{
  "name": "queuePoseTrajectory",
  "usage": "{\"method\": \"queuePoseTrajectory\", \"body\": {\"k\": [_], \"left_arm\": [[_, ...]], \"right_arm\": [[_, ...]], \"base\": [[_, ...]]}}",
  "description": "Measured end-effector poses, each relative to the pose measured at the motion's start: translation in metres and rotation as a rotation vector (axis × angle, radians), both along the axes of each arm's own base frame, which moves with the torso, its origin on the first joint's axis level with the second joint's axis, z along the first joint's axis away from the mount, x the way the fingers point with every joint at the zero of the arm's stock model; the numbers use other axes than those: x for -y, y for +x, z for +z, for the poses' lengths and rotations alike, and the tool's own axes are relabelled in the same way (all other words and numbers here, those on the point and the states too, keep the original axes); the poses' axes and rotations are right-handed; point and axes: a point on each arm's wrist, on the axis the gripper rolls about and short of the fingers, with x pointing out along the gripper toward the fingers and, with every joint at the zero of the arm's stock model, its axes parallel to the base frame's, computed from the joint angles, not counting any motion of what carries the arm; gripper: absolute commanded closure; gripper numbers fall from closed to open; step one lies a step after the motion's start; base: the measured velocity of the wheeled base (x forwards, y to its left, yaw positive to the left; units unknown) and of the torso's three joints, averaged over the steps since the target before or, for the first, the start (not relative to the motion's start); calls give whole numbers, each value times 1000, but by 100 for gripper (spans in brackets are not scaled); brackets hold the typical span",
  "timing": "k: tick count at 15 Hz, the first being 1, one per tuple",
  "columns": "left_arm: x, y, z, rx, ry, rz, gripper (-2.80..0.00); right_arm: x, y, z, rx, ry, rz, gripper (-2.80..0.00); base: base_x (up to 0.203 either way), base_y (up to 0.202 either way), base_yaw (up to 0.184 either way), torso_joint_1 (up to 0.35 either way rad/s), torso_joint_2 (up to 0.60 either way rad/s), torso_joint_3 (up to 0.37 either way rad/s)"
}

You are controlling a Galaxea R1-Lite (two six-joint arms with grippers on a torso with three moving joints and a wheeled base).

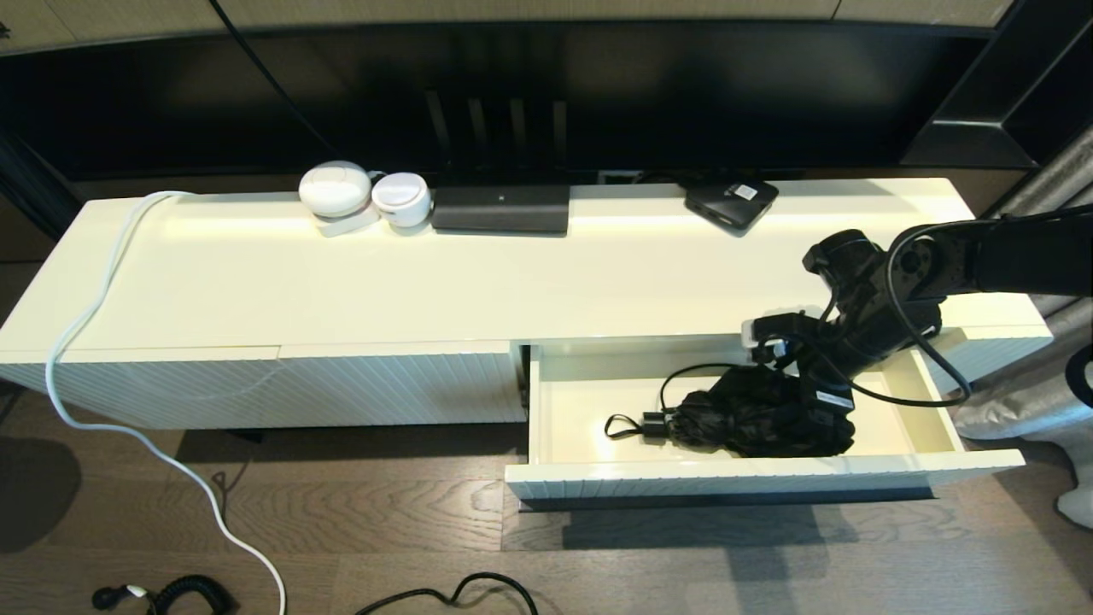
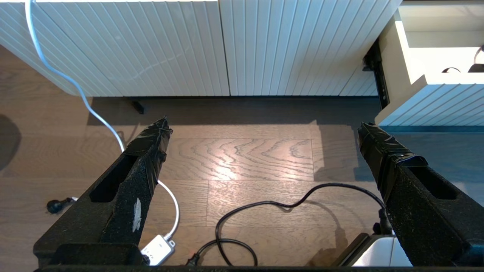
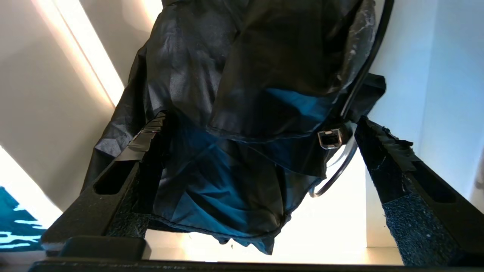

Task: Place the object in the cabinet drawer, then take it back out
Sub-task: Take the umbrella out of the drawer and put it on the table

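Retrieval is being set up: the right gripper is being held spread wide astride the folded black umbrella inside the cabinet drawer; closing is called for next. The left gripper, released, is being kept parked above the floor, left of the drawer.

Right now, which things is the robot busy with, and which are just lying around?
Busy with: black folded umbrella, lying in the open cabinet drawer; right gripper, open around it.

Lying around: two white round gadgets, black box, white cable, left gripper, parked, open.

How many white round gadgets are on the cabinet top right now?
2. The larger white round gadget sits at the back left of the cabinet top; the smaller one touches its right side. Nothing suggests more are hidden.
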Motion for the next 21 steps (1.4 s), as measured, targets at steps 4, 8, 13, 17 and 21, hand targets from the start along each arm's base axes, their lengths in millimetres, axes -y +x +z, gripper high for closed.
{"method": "queuePoseTrajectory", "body": {"k": [4,8,13,17,21], "left_arm": [[0,0,0,0,0,0,-280],[0,0,0,0,0,0,-280],[0,0,0,1,0,0,-280],[0,0,0,1,0,0,-280],[0,0,0,0,0,0,-280]], "right_arm": [[1,3,-5,-7,-1,-4,-280],[1,6,-10,-11,-1,-4,-280],[0,8,-14,-25,5,-3,0],[-1,8,-15,-29,5,0,0],[-1,7,-17,-35,4,0,0]], "base": [[0,0,0,0,0,0],[0,0,0,0,0,0],[0,0,0,0,0,0],[0,0,0,0,0,0],[0,0,0,0,0,0]]}}
